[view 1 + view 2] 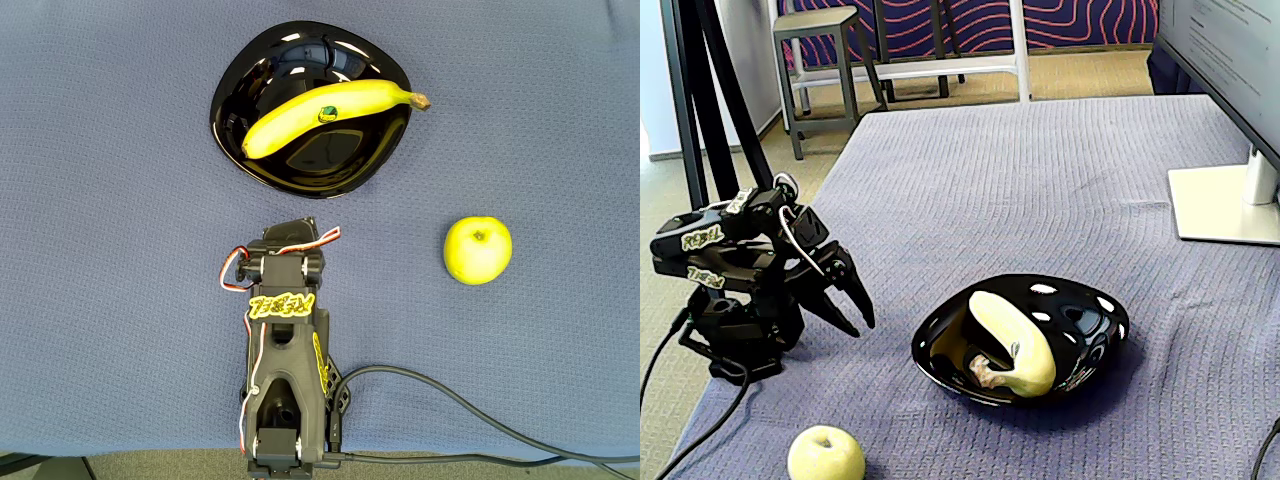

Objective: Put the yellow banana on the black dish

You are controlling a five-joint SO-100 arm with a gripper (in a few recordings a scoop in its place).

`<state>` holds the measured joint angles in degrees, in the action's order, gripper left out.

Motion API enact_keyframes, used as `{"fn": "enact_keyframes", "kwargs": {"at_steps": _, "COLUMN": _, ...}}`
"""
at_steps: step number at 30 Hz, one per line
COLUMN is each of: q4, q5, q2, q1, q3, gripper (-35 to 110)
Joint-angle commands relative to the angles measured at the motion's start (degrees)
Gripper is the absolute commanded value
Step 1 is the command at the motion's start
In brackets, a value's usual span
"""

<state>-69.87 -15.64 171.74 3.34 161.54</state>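
The yellow banana (325, 114) (1012, 340) lies across the black dish (240, 90) (1090, 310), with its brown stem tip poking over the dish's right rim in the overhead view. My gripper (296, 226) (861, 327) hangs folded back close to the arm's base, short of the dish and apart from it. In the fixed view its two fingers point down toward the cloth, shut with nothing between them.
A round yellow-green apple (477, 249) (825, 455) sits on the blue-grey cloth, right of the arm in the overhead view. A monitor foot (1225, 205) stands at the far right of the table. A black cable (480, 415) trails from the arm's base.
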Motion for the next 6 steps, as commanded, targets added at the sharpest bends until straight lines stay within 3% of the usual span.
{"fn": "enact_keyframes", "kwargs": {"at_steps": 1, "q4": 1.3, "q5": 1.0, "q2": 0.3, "q1": 0.3, "q3": -0.2, "gripper": 0}}
{"fn": "enact_keyframes", "kwargs": {"at_steps": 6, "q4": 1.5, "q5": 0.6, "q2": -0.1, "q1": -0.1, "q3": -0.3, "gripper": 0}}
